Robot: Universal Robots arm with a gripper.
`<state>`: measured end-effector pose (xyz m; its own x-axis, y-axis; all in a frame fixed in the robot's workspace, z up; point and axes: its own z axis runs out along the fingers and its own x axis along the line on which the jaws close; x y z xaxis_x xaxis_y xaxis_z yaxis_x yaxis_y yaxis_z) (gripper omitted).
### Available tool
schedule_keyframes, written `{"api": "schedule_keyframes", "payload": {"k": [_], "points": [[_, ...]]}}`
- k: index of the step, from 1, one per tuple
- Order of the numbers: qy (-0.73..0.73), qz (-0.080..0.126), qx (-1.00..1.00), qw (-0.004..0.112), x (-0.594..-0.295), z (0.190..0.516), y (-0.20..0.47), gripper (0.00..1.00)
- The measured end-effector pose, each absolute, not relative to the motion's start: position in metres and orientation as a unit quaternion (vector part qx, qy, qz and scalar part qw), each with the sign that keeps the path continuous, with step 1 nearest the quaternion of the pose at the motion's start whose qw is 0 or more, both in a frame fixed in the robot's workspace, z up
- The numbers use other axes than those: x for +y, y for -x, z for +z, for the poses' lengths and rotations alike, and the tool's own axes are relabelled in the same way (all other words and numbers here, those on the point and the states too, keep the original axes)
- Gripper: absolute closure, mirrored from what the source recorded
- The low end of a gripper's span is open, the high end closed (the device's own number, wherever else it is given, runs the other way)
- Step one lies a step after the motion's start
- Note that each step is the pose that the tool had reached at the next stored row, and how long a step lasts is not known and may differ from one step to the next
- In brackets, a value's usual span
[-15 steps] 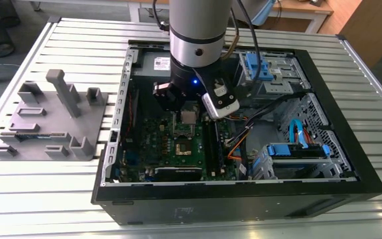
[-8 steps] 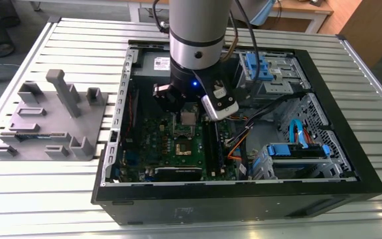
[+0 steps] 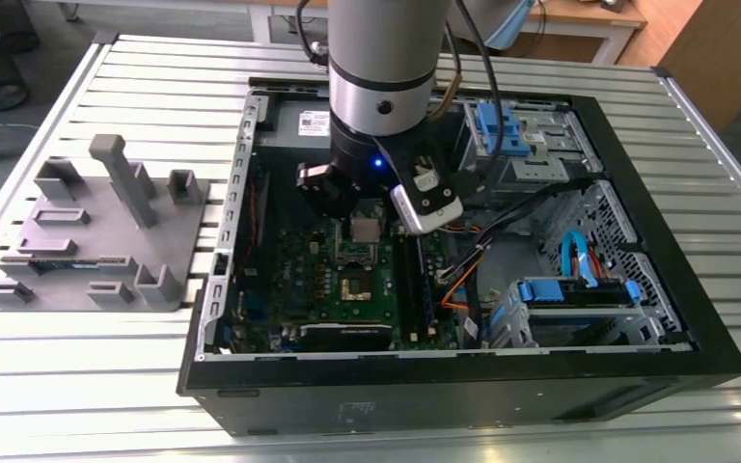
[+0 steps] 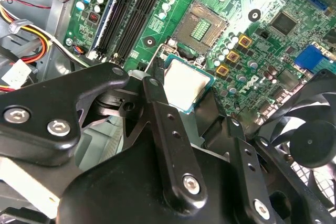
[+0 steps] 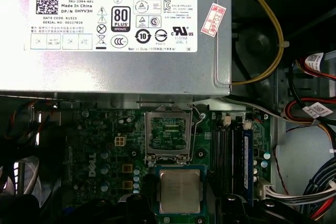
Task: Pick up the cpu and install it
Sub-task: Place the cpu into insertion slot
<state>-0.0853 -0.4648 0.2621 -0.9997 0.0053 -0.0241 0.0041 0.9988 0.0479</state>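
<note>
Second wrist view showed you the gripper point(image 4: 186, 92) clenched on the cpu point(image 4: 185, 83) — a finger pressed to each side of its silvery top. You had the cpu held above the green board point(image 4: 156, 24), just beside the open, dark-framed socket point(image 4: 200, 23) and not in it; in the exterior view it hung inside the open computer case point(image 3: 474, 386).

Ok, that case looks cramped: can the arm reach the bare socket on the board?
Probably yes: the socket lies uncovered, with nothing between it and the tool, which holds the chip close beside it, above the board.
</note>
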Motion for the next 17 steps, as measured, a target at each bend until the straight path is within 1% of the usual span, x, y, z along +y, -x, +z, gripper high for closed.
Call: {"api": "schedule_keyframes", "payload": {"k": [17], "points": [[-0.002,0.024,1.0,0.012,-0.465,0.249,0.086,0.53]]}}
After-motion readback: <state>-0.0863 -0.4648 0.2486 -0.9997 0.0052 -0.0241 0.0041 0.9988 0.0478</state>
